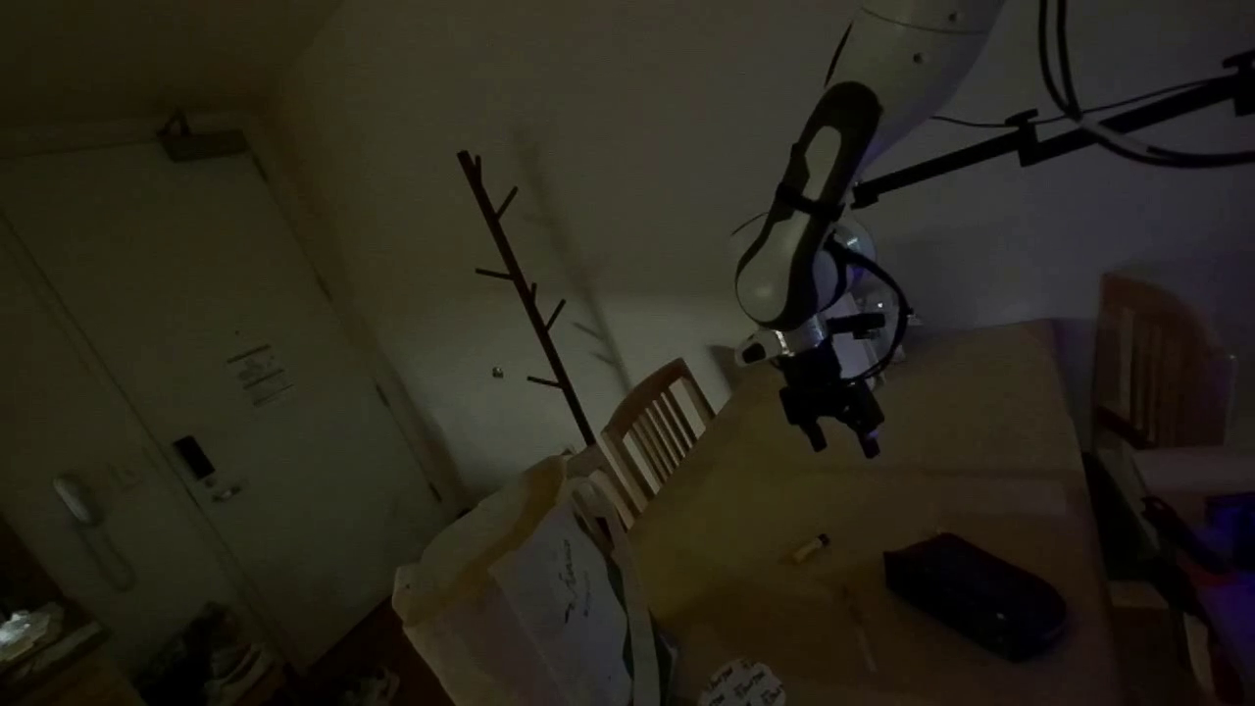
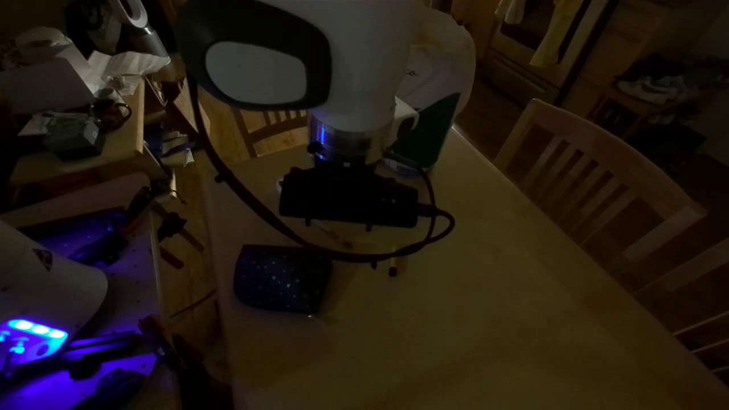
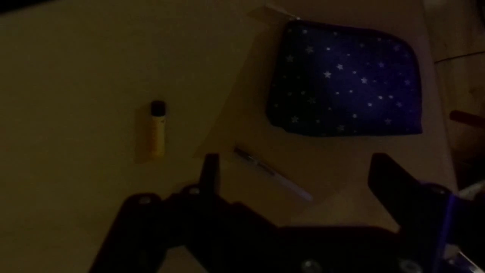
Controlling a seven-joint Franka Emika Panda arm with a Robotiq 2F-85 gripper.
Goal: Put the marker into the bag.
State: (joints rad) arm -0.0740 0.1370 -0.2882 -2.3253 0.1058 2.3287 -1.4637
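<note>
A slim pen-like marker (image 3: pixel 274 175) with a dark end and a pale end lies on the table; it shows faintly in an exterior view (image 1: pixel 863 632). A short yellow stick (image 3: pixel 158 131) with a black cap lies beside it, also in both exterior views (image 1: pixel 810 549) (image 2: pixel 393 263); I cannot tell which one the task means. A dark blue zipped pouch with stars (image 3: pixel 344 83) lies near the table edge, also in both exterior views (image 1: pixel 976 593) (image 2: pixel 283 279). My gripper (image 3: pixel 295 155) is open and empty above the table, its fingers either side of the pen-like marker in the wrist view; an exterior view (image 1: pixel 844 448) shows it well above.
A large white tote bag (image 1: pixel 549 598) stands at one end of the table (image 1: pixel 961 471), also in an exterior view (image 2: pixel 435 74). A round white patterned item (image 1: pixel 742 683) is near it. Wooden chairs (image 2: pixel 603 171) stand along the table. The room is dim.
</note>
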